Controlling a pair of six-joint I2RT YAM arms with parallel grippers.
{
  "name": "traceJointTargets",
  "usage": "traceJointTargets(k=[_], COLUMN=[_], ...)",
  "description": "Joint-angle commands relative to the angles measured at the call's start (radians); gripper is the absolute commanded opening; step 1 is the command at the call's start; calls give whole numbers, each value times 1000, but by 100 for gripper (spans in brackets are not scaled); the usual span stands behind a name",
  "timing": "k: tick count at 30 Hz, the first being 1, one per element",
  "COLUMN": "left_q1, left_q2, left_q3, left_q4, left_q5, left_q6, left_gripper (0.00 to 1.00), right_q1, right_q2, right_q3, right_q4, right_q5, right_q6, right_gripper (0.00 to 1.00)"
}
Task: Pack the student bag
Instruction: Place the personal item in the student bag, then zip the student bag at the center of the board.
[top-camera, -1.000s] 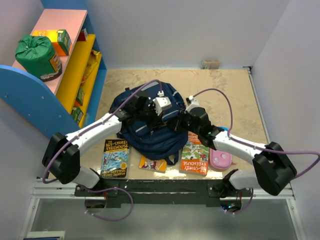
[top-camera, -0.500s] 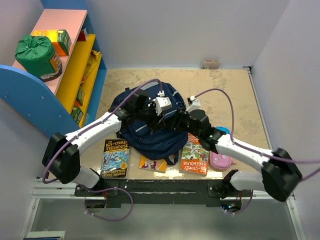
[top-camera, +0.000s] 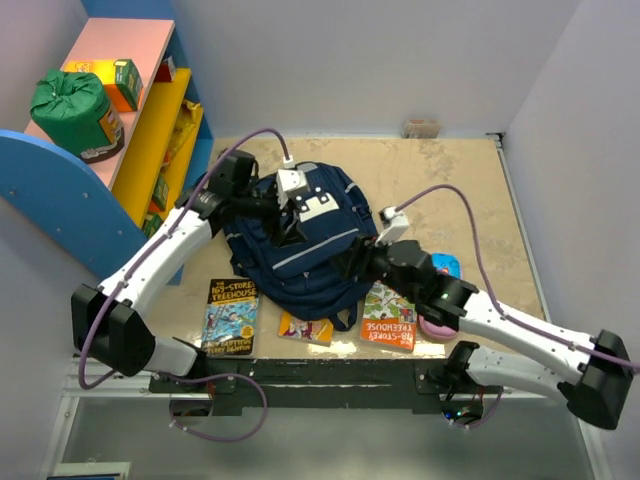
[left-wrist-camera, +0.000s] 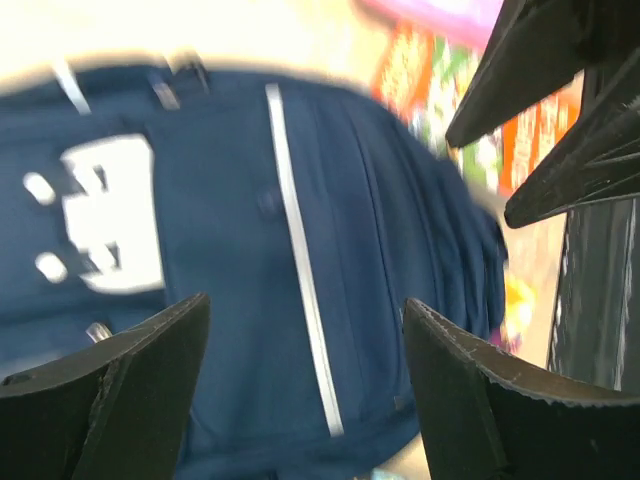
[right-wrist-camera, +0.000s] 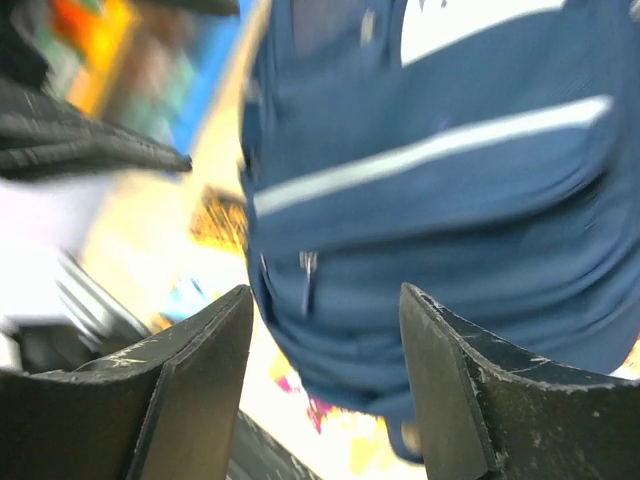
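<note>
The navy student bag (top-camera: 305, 255) lies flat in the middle of the table, its grey stripe (left-wrist-camera: 300, 270) and white patch (left-wrist-camera: 105, 215) facing up. My left gripper (top-camera: 290, 215) hovers open above the bag's far part, nothing between its fingers (left-wrist-camera: 130, 390). My right gripper (top-camera: 355, 262) hangs open by the bag's right edge, just above the fabric (right-wrist-camera: 450, 220) and a zipper pull (right-wrist-camera: 308, 270), empty too. In the left wrist view the right arm's dark fingers (left-wrist-camera: 540, 100) show at the upper right.
Around the bag's near edge lie a Treehouse book (top-camera: 229, 316), a small yellow book (top-camera: 305, 327), an orange book (top-camera: 390, 310) and a pink case (top-camera: 440, 320). A shelf (top-camera: 160, 140) at left carries a green sack (top-camera: 70, 105) and boxes.
Both grippers have opened and let go of the bag. The left arm has lifted back toward the far left, and the right arm has drawn back toward the near right.
</note>
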Motion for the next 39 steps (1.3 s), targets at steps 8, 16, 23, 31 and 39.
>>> traceJointTargets(k=[8, 16, 23, 31, 39], left_q1=[52, 89, 122, 122, 80], left_q2=[-173, -199, -215, -192, -173], left_q3=[-310, -337, -352, -406, -450], left_q4=[-14, 26, 43, 81, 176], left_q5=[-80, -59, -27, 10, 21], left_q6=[262, 246, 236, 241, 232], left_gripper=[79, 75, 75, 75, 75], right_q1=[329, 357, 357, 355, 320], right_q2=[431, 589, 678, 638, 518], right_q3=[304, 420, 463, 451, 349], right_q4=[-235, -308, -336, -332, -221], right_q5=[335, 443, 447, 444, 351], right_q6=[-31, -20, -9, 11, 20], right_gripper=[63, 50, 39, 0, 0])
